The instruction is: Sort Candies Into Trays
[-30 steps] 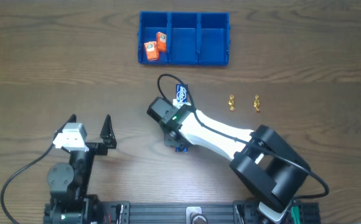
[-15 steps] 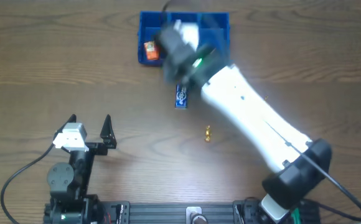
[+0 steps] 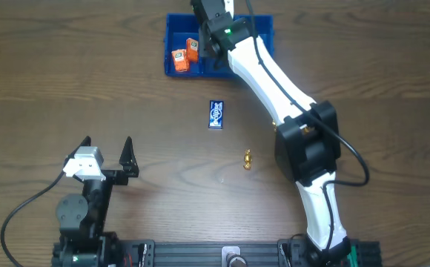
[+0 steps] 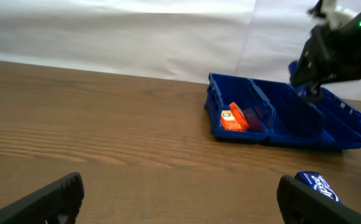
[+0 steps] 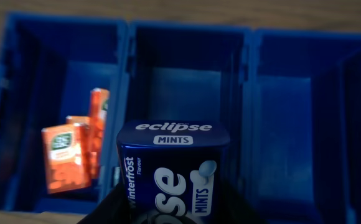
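while the right gripper [image 5: 168,211] pinches the blue mint box [image 5: 173,162] above the middle compartment of the tray [image 5: 247,93], it looks light, stiff and slick, best held across its flat faces.

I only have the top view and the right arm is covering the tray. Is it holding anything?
Observer: Yes. The right gripper is shut on a blue mint box.
Operator: Is the middle compartment free?
Observer: Yes. In the right wrist view the middle compartment is empty.
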`<state>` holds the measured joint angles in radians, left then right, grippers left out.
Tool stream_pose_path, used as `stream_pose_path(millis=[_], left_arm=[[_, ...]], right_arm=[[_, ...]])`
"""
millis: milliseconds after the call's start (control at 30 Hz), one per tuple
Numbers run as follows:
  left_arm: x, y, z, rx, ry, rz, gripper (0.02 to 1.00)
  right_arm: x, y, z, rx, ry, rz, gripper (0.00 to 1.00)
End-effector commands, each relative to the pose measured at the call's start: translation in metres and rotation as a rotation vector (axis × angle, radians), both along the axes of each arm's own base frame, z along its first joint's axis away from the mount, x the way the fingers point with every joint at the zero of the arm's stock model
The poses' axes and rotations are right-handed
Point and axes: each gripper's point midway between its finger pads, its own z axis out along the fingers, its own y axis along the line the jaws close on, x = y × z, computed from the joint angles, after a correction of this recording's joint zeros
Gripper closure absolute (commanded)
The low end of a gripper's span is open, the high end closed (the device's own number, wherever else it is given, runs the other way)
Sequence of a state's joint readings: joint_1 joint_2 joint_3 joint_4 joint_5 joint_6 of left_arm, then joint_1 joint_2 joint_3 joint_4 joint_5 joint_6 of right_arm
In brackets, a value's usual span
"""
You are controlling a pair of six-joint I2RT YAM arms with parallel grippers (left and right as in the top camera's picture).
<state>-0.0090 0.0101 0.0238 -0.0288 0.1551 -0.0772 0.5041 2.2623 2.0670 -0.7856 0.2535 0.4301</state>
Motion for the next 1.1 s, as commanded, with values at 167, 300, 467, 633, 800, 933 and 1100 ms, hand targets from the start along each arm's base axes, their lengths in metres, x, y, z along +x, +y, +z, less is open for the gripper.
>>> stream_pose_path(millis=[167, 300, 467, 633, 800, 933, 1100], left_arm=[[-0.001, -0.002, -0.016, 0.009, 0.046, -0.016, 0.020], [-0.001, -0.002, -0.016, 0.009, 0.046, -0.016, 0.020], [-0.001, -0.002, -0.016, 0.009, 0.046, -0.016, 0.020], [-0.001, -0.002, -0.016, 0.009, 0.046, -0.016, 0.020], [-0.001, -0.002, -0.016, 0.009, 0.046, -0.016, 0.020], [-0.001, -0.002, -0.016, 0.009, 0.046, -0.016, 0.020], [-0.001, -0.002, -0.016, 0.009, 0.046, -0.016, 0.020]], right_arm=[[0.014, -0.005, 0.009, 0.010, -0.047, -0.004, 0.783], [0.015, -0.007, 0.008, 0.009, -0.045, -0.009, 0.761], [0.016, -0.011, 0.008, 0.011, -0.045, -0.018, 0.711], [0.016, -0.011, 0.007, 0.009, -0.041, -0.017, 0.535], [0.015, -0.007, 0.007, 0.025, -0.036, -0.001, 0.384], [0.013, -0.004, 0.006, 0.036, -0.025, 0.010, 0.345], [-0.001, -0.008, 0.026, 0.032, -0.010, 0.024, 0.329]])
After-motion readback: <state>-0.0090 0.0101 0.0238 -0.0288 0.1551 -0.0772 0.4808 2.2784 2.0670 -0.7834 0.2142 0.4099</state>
